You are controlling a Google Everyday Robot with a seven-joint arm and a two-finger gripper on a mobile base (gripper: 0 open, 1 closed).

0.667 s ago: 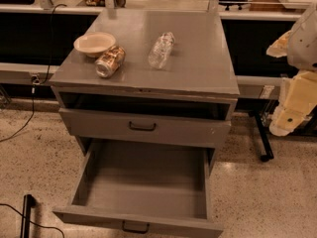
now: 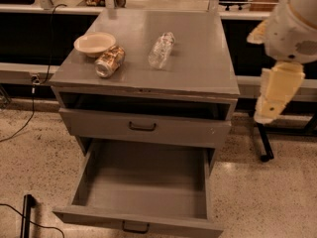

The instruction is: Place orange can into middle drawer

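Observation:
The orange can (image 2: pixel 110 61) lies on its side on the grey cabinet top (image 2: pixel 198 58), its silver end facing front, touching the cream bowl (image 2: pixel 94 43). The middle drawer (image 2: pixel 143 182) is pulled wide open at the bottom of the cabinet; its flat floor is bare and its black handle (image 2: pixel 135 227) shows at the front edge. My gripper (image 2: pixel 270 105) hangs at the right of the cabinet, on the cream end of the arm below a white rounded joint (image 2: pixel 292 29). It is beside the cabinet's right edge, far from the can, and holds nothing that I can see.
A clear crinkled plastic bottle (image 2: pixel 161 49) lies right of the can. The upper drawer front (image 2: pixel 143 127) with a black handle is slightly out. A black stand leg (image 2: pixel 264 143) is on the floor at right. A black cable and object (image 2: pixel 27 212) lie at lower left.
The arm with the gripper has shifted a little to the left, closer to the cabinet's right edge. The can, bowl, bottle and drawers have not moved.

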